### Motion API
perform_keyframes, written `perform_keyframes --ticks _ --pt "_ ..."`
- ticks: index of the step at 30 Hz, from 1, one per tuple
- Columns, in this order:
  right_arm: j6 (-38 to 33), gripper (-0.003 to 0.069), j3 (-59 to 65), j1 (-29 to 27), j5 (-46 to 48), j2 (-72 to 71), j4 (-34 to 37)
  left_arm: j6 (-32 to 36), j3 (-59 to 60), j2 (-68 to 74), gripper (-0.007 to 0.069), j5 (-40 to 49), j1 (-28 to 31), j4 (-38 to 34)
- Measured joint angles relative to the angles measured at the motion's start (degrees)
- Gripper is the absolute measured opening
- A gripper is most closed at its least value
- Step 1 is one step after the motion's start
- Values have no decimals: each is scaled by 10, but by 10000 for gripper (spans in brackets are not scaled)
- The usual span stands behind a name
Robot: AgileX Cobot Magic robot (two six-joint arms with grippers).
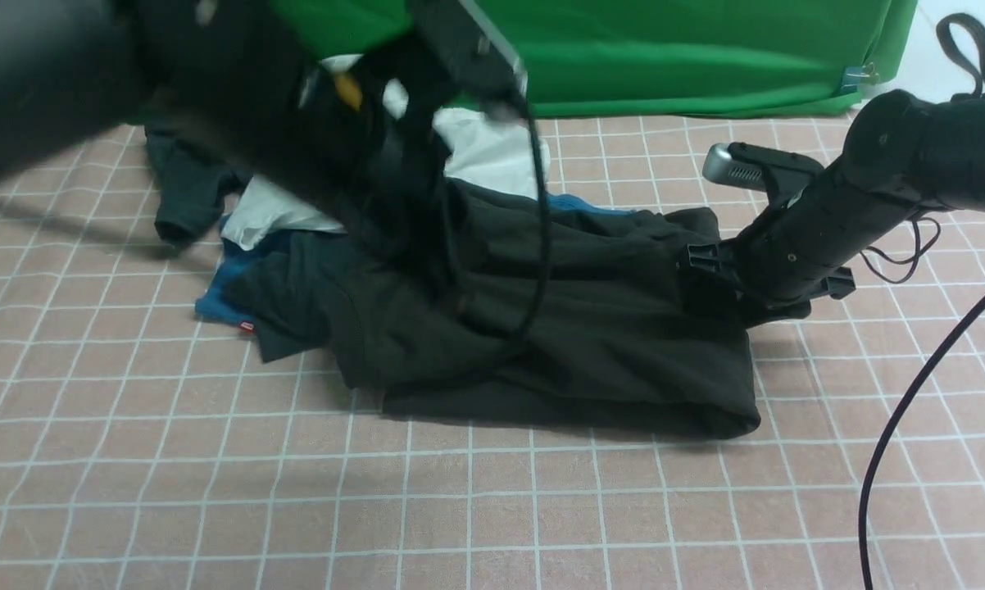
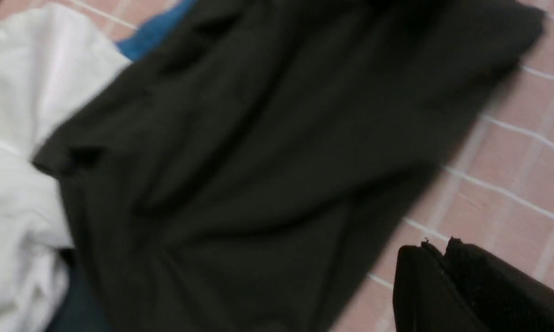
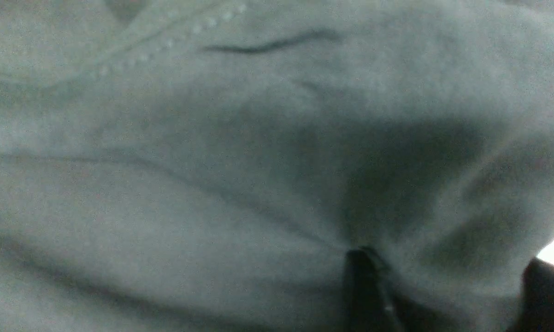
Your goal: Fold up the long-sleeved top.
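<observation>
Left gripper (image 2: 436, 258) hangs over the heap with its jaws together, empty. Under it the black top (image 1: 558, 328) lies crumpled mid-table on a white shirt (image 1: 492, 152) and a blue garment (image 1: 222, 291). At the top's right edge the right gripper (image 1: 705, 274) presses into the cloth; its jaws are partly open, but whether they are closing cannot be told.

Creased top (image 3: 212, 184) against gripper (image 3: 447, 286)
</observation>
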Motion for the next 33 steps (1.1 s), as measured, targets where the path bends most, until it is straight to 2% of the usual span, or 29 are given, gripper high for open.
perform_keyframes --ticks 1,2,3,4,9,12,19,23,24,26,27,28,29,31,33 --pt "-17 299 0 0 -4 2 0 -1 30 -26 4 -9 -2 -1" --pt "-23 278 0 0 -4 2 0 -1 35 -26 4 -9 -3 -1" --pt "-47 204 -1 0 -5 4 1 -2 69 -52 4 -20 -3 -1" --pt "-69 161 -1 0 -6 4 3 -2 97 -78 4 -32 -3 1" --pt "-116 160 -1 -8 0 0 -5 -2 184 -154 4 -74 -3 4" --pt "-122 160 0 -27 23 -17 -43 -2 215 -194 4 -88 -3 4" --pt "-134 160 0 -107 68 -59 -115 -3 232 -226 7 -92 -3 4" --pt "-137 165 3 -118 77 -59 -119 -3 233 -227 9 -94 -3 4" --pt "-137 181 3 -118 78 -59 -120 -3 233 -227 9 -94 -3 4" --pt "-130 318 -2 -118 92 -59 -121 -4 233 -227 9 -94 -3 9" --pt "-128 353 -4 -118 96 -59 -121 -4 233 -227 9 -94 -3 12" --pt "-123 490 -15 -118 119 -59 -122 -4 233 -227 9 -94 -3 17" --pt "-119 559 -30 -118 141 -59 -122 -4 233 -227 9 -94 -3 22" --pt "-109 619 -60 -113 178 -60 -123 -4 233 -227 9 -94 -3 32" --pt "-104 608 -75 -106 191 -62 -124 -4 233 -227 9 -96 -3 36"
